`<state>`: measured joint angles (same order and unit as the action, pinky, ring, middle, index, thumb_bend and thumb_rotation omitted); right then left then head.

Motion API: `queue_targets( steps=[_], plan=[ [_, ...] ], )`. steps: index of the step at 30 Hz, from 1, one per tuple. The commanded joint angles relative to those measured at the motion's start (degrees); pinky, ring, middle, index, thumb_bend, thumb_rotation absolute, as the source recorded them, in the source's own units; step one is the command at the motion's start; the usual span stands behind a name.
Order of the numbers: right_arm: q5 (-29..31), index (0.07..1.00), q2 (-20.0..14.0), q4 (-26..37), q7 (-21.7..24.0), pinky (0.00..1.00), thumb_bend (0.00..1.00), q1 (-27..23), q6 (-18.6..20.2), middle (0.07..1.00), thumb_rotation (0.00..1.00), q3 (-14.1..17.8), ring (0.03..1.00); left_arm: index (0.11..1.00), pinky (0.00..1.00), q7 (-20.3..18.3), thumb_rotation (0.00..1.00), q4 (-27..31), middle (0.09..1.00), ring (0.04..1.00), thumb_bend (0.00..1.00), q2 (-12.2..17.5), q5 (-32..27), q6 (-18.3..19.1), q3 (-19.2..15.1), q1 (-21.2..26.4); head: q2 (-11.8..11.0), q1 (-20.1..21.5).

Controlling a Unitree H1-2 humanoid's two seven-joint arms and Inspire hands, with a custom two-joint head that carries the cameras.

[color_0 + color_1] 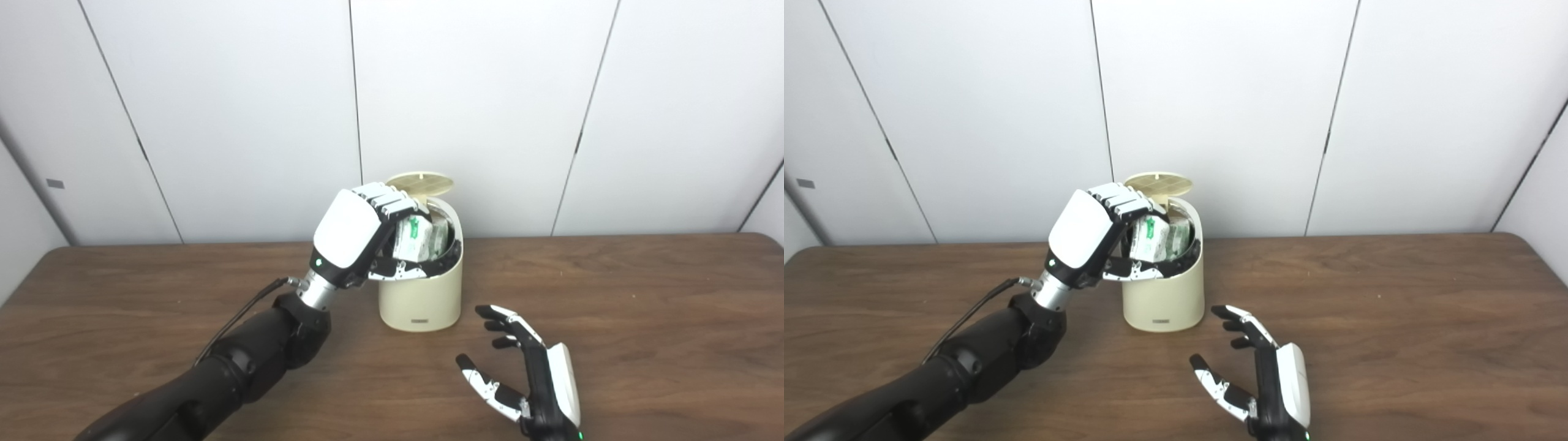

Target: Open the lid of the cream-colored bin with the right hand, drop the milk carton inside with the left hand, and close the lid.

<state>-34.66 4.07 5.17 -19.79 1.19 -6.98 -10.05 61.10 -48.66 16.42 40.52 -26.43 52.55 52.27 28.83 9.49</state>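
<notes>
The cream-colored bin [421, 300] stands at the middle of the wooden table, its round lid [420, 180] tipped up and open at the back. My left hand [361, 233] is shut on the white and green milk carton [418, 239] and holds it in the bin's mouth, partly inside. My right hand [527, 373] is open and empty, low over the table in front of and to the right of the bin, apart from it. The same shows in the right eye view: bin [1165, 300], carton [1154, 240], right hand [1262, 373].
The brown wooden table [643, 318] spreads to both sides of the bin. White wall panels [478, 110] stand close behind the bin. My left forearm [245, 361] crosses the front left of the table.
</notes>
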Motion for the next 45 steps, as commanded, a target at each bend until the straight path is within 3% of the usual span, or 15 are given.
queue_targets(
  steps=[1, 11, 27, 35, 45],
  plan=[
    [0.09, 0.721, 0.48, -1.46, -0.53, 0.59, 0.28, 1.04, -1.13, 0.741, 0.13, -0.52, 0.713, 0.557, 0.51, 0.74, 0.41, 0.92, 0.539, 0.526, 0.99, 0.50, -0.45, -0.49, -0.38, 1.89, 0.05, 0.04],
    [-0.24, 0.723, 0.61, -1.20, -0.35, 0.58, 0.29, 1.06, -0.46, 0.740, 0.12, -0.62, 0.706, 0.556, 0.51, 0.14, 0.40, 1.07, 0.550, 0.533, 1.00, 0.45, -0.35, -0.49, -1.31, 1.70, 0.07, 0.08],
    [0.00, 0.720, 0.06, -1.82, -0.53, 0.58, 0.29, 0.74, -1.43, 0.739, 0.10, -0.66, 0.707, 0.586, 0.50, -3.23, 0.48, 7.92, 0.577, 0.549, 1.00, 2.46, -0.53, -0.48, -5.73, -0.35, 0.07, -0.17],
    [-0.01, 0.718, 0.03, -2.13, -0.80, 0.57, 0.28, 0.60, -1.55, 0.737, 0.12, -0.62, 0.701, 0.694, 0.50, -4.16, 0.52, 12.17, 0.653, 0.598, 1.00, 3.26, -0.03, -0.47, -8.56, -2.64, 0.14, -0.33],
    [0.04, 0.717, 0.02, -2.34, -0.89, 0.58, 0.28, 0.47, -1.53, 0.737, 0.11, -0.66, 0.703, 0.721, 0.53, -4.52, 0.56, 13.11, 0.695, 0.641, 1.00, 3.74, -0.18, -0.48, -9.90, -3.61, -0.06, -0.50]
  ],
)
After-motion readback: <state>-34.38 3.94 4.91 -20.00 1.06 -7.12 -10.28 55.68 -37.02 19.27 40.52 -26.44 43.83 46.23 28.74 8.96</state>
